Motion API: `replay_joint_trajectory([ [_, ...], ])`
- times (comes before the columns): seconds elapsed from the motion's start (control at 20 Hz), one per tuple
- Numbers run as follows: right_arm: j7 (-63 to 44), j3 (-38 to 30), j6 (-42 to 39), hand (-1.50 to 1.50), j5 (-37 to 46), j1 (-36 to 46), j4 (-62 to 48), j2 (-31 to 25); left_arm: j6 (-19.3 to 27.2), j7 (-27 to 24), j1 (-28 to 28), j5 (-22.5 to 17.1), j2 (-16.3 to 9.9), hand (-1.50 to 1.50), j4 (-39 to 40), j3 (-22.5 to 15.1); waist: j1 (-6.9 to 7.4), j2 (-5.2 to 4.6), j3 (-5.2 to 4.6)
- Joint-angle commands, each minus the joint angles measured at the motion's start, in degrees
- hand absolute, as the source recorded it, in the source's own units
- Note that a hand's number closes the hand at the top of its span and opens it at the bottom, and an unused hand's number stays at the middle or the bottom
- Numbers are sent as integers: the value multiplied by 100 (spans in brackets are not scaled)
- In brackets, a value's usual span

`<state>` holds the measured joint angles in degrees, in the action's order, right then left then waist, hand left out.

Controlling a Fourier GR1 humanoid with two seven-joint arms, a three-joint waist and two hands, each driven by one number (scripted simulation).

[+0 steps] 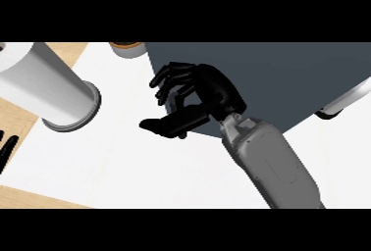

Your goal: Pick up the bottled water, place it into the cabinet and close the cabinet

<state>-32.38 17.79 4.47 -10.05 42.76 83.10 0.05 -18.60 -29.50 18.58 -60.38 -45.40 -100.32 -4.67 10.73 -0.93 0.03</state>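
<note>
right hand (197, 93) curling its fingers at the dark cabinet door (290, 78)

it is holding nothing; a paper towel roll is standing on the white tabletop (145, 166) left of the door; left hand (6, 149) is resting open farther left.

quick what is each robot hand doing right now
Left robot hand: only straight fingertips show at the left edge, open, holding nothing.
Right robot hand: fingers curled, nothing visible in it, partly open.

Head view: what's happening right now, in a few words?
Right hand curled, empty, by dark grey cabinet door. Left hand resting at left edge. Bottled water not visible.
</note>
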Motion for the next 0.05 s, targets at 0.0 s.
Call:
replay_joint_trajectory([
  [0.0,414,-664,723,-150,-37,1054,-920,-4,25,-18,27,40,1,-150,32,54,0,-124,-17],
])
